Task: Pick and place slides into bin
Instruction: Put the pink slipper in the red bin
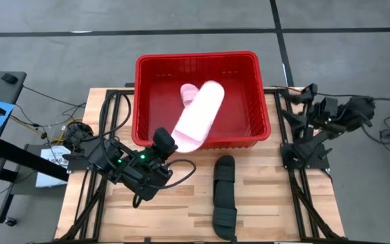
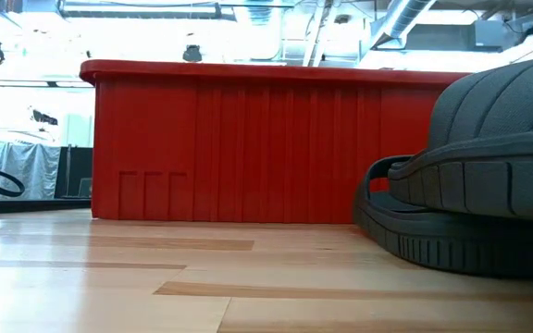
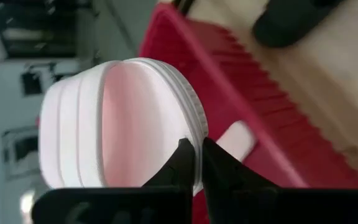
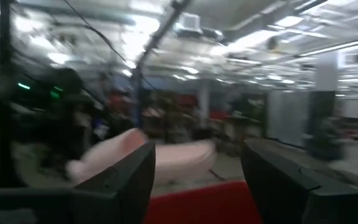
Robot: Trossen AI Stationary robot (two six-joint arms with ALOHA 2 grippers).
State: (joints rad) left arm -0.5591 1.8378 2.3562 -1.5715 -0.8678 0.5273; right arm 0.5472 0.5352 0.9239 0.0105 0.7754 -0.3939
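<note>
My left gripper is shut on a pale pink slide, which it holds slanting over the near wall of the red bin. A second pale pink slide shows partly under it, inside the bin. Two black slides lie end to end on the table, in front of the bin's right half. One fills the right of the low view. My right gripper is open and empty at the table's right side, pointing toward the bin. My left gripper pinches the pink slide's sole at its rim, at the end nearest the table's near edge, between its two fingers. The fingers come slanting from the near left. The slide is lifted clear, its far end out over the bin.
The bin's front wall stands across the middle of the table, and bare wood lies in front of it to the left of the black slides. The table's black frame rails run along both sides.
</note>
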